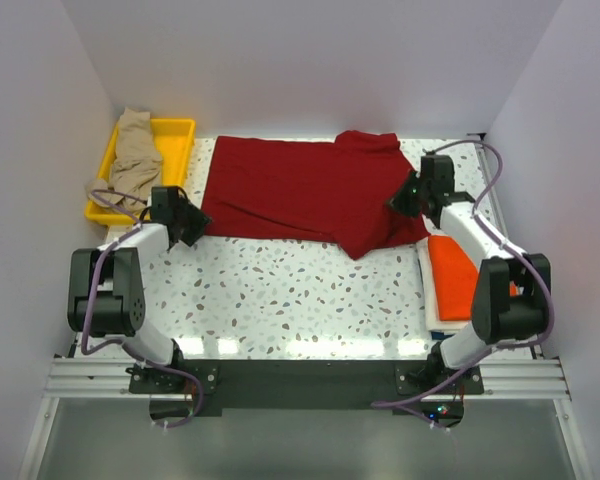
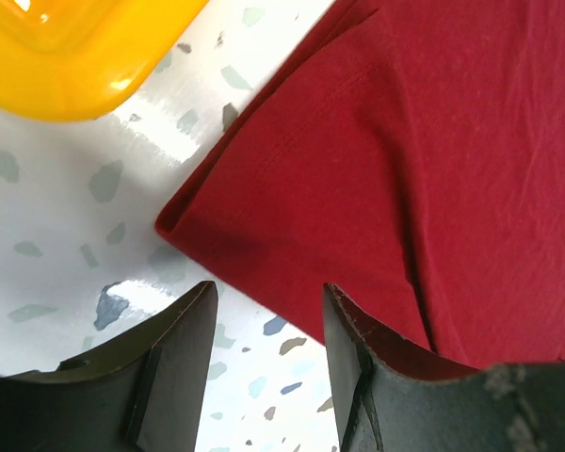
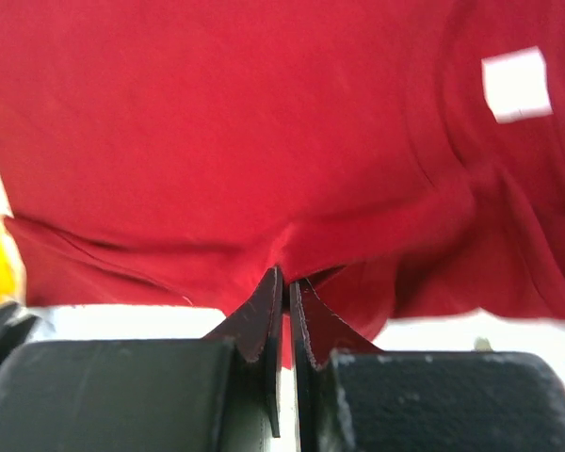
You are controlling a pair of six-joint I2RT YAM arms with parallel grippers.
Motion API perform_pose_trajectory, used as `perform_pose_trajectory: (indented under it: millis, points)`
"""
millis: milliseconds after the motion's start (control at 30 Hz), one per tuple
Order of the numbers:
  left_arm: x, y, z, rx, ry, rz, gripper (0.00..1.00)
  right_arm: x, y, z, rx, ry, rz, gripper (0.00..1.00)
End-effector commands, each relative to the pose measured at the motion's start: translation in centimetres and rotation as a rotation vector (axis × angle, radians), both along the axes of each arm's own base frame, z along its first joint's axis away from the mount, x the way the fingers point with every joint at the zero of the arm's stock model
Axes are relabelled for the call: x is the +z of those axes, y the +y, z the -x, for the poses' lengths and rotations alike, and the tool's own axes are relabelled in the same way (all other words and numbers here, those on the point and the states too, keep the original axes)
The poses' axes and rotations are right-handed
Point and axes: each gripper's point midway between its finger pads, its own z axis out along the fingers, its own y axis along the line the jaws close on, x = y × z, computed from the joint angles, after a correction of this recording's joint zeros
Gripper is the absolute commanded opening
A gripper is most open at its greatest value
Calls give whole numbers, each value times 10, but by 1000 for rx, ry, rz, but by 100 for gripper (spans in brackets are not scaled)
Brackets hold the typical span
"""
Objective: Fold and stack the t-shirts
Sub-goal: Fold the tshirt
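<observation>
Fold in hand: dark red shirt (image 1: 300, 195) lies spread across the far half of the table (image 1: 300, 300), with one sleeve end bunched at its right. Right gripper (image 3: 284, 275) is clamped on a pinch of the red cloth at that right side; the jaws are closed with fabric between them. Left gripper (image 2: 264, 306) stands open just short of the shirt's near-left corner, with nothing between the fingers. The hem is doubled over there.

Judgement: the left should take the corner through both layers before any lift. Then both arms should travel together at equal height so the cloth carries over flat, edge to edge. A one-sided pull would drag and wrinkle it.

Yellow tray (image 1: 176, 140) at far left holds the tan-beige shirt (image 1: 135, 155), crumpled, part of it hanging over the left rim. Orange shirt (image 1: 455, 272) lies folded at the right table edge on white cloth (image 1: 430, 295), probably the white shirt.
</observation>
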Motion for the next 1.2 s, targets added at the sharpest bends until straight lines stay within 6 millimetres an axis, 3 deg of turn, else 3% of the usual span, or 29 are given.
perform_pose_trajectory:
  millis: [0, 67, 100, 167, 200, 233, 400, 567, 700, 867, 900, 1033, 1100, 1167]
  points:
    - [20, -1, -23, 7, -65, 8, 53, 20, 10, -27, 5, 0, -50, 0]
    - [17, -1, -25, 10, -54, 10, 53, 17, 10, -39, 1, 18, -51, 0]
    - [19, -1, -28, 7, -57, 8, 53, 4, 10, -46, -6, 49, -56, 0]
    - [16, 0, -30, 9, -46, 7, 53, 13, 10, -65, -16, 32, -85, 0]
    - [15, 0, -30, 6, -42, 4, 53, -3, 10, -71, -21, 67, -88, 0]
    - [13, 0, -30, 5, -37, 2, 53, 5, 9, -83, -27, 47, -97, 0]
    - [3, 0, -31, 8, -8, 1, 53, -12, 6, -103, -63, 88, -138, 0]
    - [-5, 5, -30, 20, 20, -20, 54, -30, -11, -105, -116, 105, -167, 0]
    - [-9, 6, -30, 24, 25, -24, 54, -41, -13, -99, -117, 129, -182, 0]
    - [-6, 14, -16, 67, 34, -58, 54, -44, -15, -96, -113, 132, -184, 0]
    - [-4, 16, -15, 71, 28, -60, 54, -44, -28, -97, -138, 130, -188, 0]
    - [-4, 21, -6, 100, 45, -80, 55, -46, -33, -98, -145, 132, -197, 0]
    - [-5, 22, -2, 107, 54, -83, 55, -46, -36, -97, -145, 131, -190, 2]
    - [-4, 25, 5, 118, 55, -96, 55, -45, -39, -96, -132, 123, -183, 11]
